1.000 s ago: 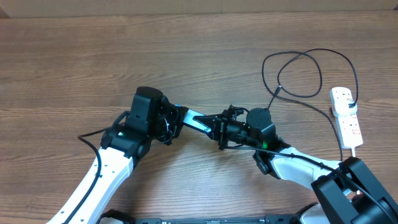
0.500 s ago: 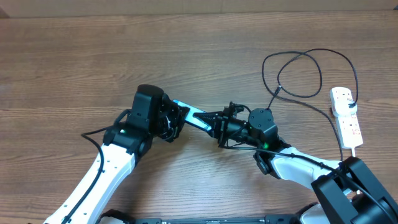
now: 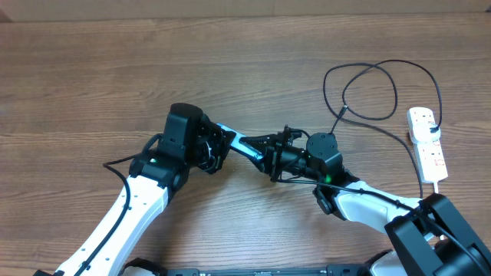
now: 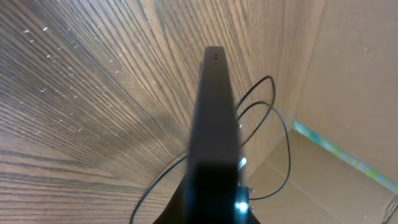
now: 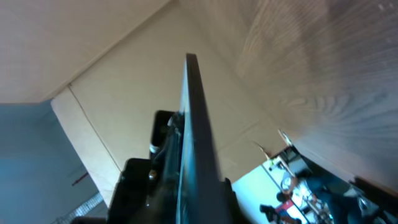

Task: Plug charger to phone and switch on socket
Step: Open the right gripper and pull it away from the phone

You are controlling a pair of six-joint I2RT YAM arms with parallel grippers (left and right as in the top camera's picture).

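The phone (image 3: 247,147) is held off the table, on edge, between both grippers, with a thin cyan strip of its screen showing. My left gripper (image 3: 220,146) is shut on its left end and my right gripper (image 3: 275,159) is opening at its right end. In the left wrist view the phone (image 4: 214,118) runs up from the jaws (image 4: 214,193) as a dark edge. In the right wrist view it (image 5: 196,118) also shows edge-on in the jaws (image 5: 196,193). The black charger cable (image 3: 370,90) loops at the right rear and runs to the white socket strip (image 3: 426,144). Its free plug end is hidden.
The cable loops (image 4: 280,143) lie on the wood behind the phone in the left wrist view. The socket strip lies near the table's right edge. A cardboard wall (image 5: 118,68) stands beyond the table.
Both arms and the phone between them have hardly moved. Cable and socket strip have not moved.
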